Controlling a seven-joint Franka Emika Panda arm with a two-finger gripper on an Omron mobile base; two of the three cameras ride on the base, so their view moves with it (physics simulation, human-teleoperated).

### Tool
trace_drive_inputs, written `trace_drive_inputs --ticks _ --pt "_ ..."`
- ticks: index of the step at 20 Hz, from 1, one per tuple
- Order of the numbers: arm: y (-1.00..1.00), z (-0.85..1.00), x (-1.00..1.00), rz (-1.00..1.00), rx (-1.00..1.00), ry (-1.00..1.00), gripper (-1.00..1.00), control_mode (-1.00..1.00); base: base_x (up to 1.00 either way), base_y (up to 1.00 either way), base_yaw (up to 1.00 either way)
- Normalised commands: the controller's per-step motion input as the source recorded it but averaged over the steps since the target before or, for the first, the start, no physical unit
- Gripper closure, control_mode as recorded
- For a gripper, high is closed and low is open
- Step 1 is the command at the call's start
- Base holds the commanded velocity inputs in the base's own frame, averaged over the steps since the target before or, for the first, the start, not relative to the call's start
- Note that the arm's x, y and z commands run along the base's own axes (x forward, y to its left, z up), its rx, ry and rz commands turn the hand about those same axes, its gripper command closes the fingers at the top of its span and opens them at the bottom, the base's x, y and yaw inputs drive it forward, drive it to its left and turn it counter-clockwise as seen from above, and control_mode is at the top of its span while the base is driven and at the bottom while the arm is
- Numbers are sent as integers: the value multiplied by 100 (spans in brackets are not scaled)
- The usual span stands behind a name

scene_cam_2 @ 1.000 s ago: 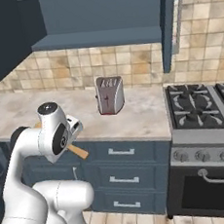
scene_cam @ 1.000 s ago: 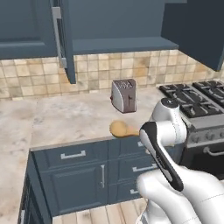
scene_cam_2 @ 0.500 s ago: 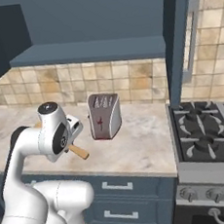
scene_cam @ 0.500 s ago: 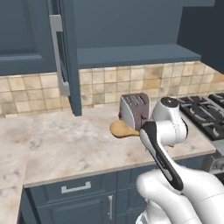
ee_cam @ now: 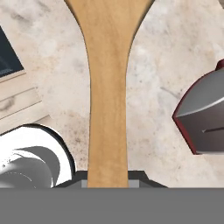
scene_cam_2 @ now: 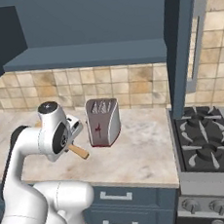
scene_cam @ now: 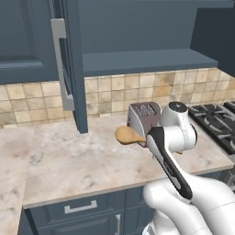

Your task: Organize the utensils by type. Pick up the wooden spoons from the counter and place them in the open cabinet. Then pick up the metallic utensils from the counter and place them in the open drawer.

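We hold the wooden spoon (ee_cam: 107,87) clenched in the gripper (ee_cam: 107,177), above the counter (scene_cam: 69,160). Next move: lift it to the open cabinet (scene_cam: 147,59) shelf.

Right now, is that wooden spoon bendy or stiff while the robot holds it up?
Probably stiff: the wooden spoon juts straight out from the pincer without drooping. It looks light, since it stays level though gripped by the handle alone. Its smooth handle might slip or twist if bumped against the toaster.
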Motion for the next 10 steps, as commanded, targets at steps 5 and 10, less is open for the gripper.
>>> trace_drive_inputs --ticks 5,10 --pt "0 0 0 0 0 0 100 100 7 0 0" --pt "0 1 0 0 -3 -6 100 -100 0 0 0"
